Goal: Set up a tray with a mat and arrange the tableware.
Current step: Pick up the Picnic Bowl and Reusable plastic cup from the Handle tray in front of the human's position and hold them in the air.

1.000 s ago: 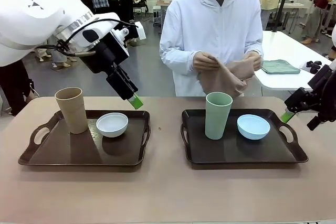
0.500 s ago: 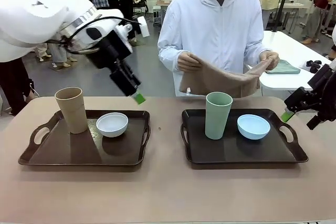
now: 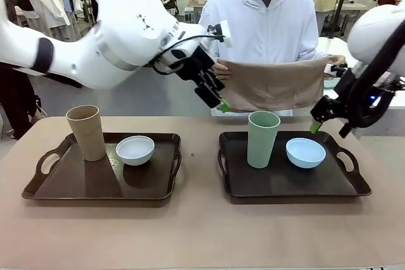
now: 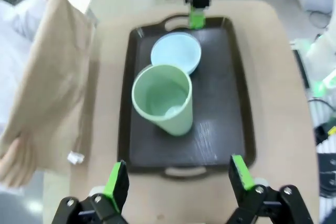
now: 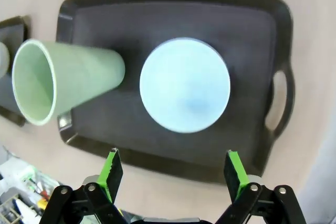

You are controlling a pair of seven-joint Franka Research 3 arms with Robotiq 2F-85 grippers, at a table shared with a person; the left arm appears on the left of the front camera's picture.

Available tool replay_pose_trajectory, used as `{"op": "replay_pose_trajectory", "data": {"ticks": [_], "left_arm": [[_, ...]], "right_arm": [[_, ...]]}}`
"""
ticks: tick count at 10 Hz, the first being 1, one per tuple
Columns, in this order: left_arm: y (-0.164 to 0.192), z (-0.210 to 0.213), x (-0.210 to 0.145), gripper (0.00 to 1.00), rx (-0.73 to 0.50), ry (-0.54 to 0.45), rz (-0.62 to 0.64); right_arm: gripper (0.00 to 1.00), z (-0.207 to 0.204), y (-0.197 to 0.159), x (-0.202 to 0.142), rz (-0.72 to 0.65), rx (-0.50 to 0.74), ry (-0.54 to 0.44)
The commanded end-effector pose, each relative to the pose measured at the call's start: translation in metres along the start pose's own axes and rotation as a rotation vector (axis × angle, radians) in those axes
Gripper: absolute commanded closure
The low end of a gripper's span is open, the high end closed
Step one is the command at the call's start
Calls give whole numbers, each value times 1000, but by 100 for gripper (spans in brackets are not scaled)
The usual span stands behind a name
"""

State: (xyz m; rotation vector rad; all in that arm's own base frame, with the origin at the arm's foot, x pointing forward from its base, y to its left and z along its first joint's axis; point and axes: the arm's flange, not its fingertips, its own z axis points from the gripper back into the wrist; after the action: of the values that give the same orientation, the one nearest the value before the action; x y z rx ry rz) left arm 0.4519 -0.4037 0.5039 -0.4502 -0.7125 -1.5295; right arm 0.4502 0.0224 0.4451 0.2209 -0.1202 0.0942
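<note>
Both arms have swung inward since a second ago: the left gripper (image 3: pixel 220 103) has left the air above the left tray (image 3: pixel 95 194) and crossed the middle, and it now hangs high beside the lower corner of the mat (image 3: pixel 272 83). The right gripper (image 3: pixel 314 127) has come in from the picture's edge to hover above the light blue bowl (image 3: pixel 305 152). Each gripper's fingers stand wide apart with nothing between them. The person has shaken the brown mat out of its bundle and holds it by its top corners, one in each hand (image 3: pixel 221 68). It hangs flat behind the right tray (image 3: pixel 291 195), its long axis level and running across the table (image 3: pixel 202 232). On that tray the pale green cup (image 3: pixel 263 138) stands upright, mouth up, with the blue bowl just beside it, apart. On the left tray the tan cup (image 3: pixel 87 132) stands upright, near the white bowl (image 3: pixel 135 150).
</note>
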Motion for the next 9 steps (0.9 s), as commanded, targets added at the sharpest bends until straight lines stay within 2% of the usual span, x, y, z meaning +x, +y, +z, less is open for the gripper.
{"op": "replay_pose_trajectory", "data": {"ticks": [1,4,5,7,8,9], "left_arm": [[5,-15,-8,0,-41,-81,-80],[11,-47,-19,0,-186,-85,-89],[13,-55,-27,0,-196,-88,-99],[24,-74,-44,0,-204,-125,-6],[27,-77,-49,0,-201,-126,17],[27,-71,-46,0,-208,-169,10]], "right_arm": [[0,-6,3,24,-34,-99,-17],[0,-22,-4,44,-59,-131,-7],[0,-30,-7,47,-56,-130,-7],[0,-43,-16,55,-62,-123,-15],[0,-46,-19,56,-72,-106,-17],[0,-44,-21,55,-99,-99,-20]]}}
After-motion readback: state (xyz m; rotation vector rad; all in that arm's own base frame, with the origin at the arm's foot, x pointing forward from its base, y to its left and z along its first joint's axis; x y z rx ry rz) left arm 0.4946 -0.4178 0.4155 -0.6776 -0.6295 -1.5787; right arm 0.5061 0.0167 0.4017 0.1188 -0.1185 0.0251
